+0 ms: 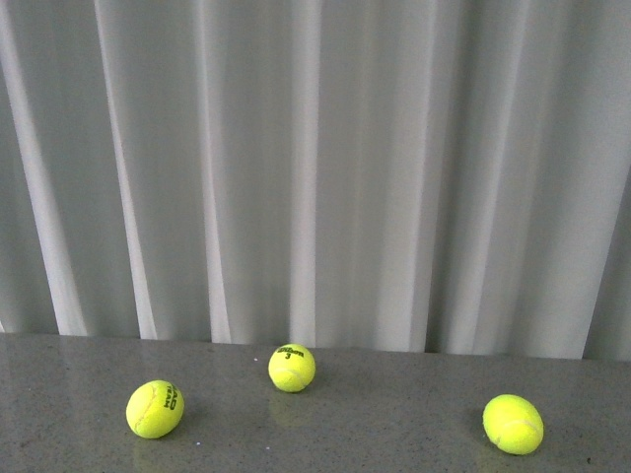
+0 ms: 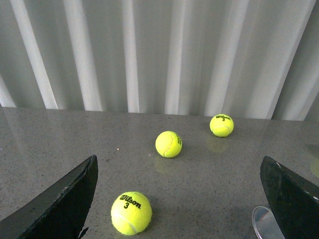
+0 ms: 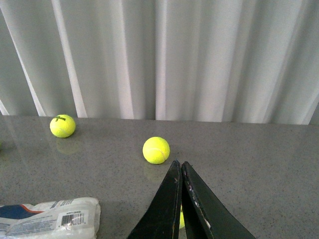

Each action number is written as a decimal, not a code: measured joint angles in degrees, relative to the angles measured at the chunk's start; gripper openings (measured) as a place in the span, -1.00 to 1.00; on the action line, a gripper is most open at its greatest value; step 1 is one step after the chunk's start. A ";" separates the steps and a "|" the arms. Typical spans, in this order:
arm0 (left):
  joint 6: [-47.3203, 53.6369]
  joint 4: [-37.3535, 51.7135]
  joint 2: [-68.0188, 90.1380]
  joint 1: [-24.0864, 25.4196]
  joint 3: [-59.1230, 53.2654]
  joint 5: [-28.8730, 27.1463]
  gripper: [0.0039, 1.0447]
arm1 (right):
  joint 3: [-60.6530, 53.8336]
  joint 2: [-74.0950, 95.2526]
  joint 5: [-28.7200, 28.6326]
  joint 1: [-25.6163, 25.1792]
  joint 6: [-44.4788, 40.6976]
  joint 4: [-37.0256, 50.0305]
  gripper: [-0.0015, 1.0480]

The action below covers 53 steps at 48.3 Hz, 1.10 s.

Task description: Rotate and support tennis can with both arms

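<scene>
The tennis can [image 3: 50, 217] lies on its side at the edge of the right wrist view; its white label with a barcode and a navy patch shows, and the rest is cut off. In the left wrist view a clear round silver-rimmed end [image 2: 265, 224] shows beside one finger; I cannot tell if it is the can's. My left gripper [image 2: 178, 160] is open and empty, its black fingers [image 2: 65, 199] wide apart above the table. My right gripper [image 3: 180, 163] is shut with nothing between its fingers [image 3: 162, 209], off to the side of the can. Neither arm shows in the front view.
Five yellow tennis balls [image 1: 155, 409] [image 1: 292, 368] [image 1: 513, 424] lie on the grey speckled table [image 1: 394, 414]. One Wilson ball [image 2: 131, 213] lies between my left fingers. A ball [image 3: 156, 150] lies beyond my right fingertips. A white curtain [image 1: 315, 168] hangs behind the table.
</scene>
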 joint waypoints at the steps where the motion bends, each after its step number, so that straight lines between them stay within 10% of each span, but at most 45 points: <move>1: 0.00 0.00 0.02 0.00 0.00 0.00 0.88 | 0.00 0.00 0.02 0.00 0.00 -0.02 -0.93; 29: 0.00 0.00 0.04 0.00 0.00 0.00 0.88 | 0.00 0.00 0.00 0.00 -0.02 -0.07 0.88; 53: 0.00 0.00 0.04 0.00 0.00 0.00 0.88 | 0.00 0.00 0.00 0.00 -0.02 -0.07 0.87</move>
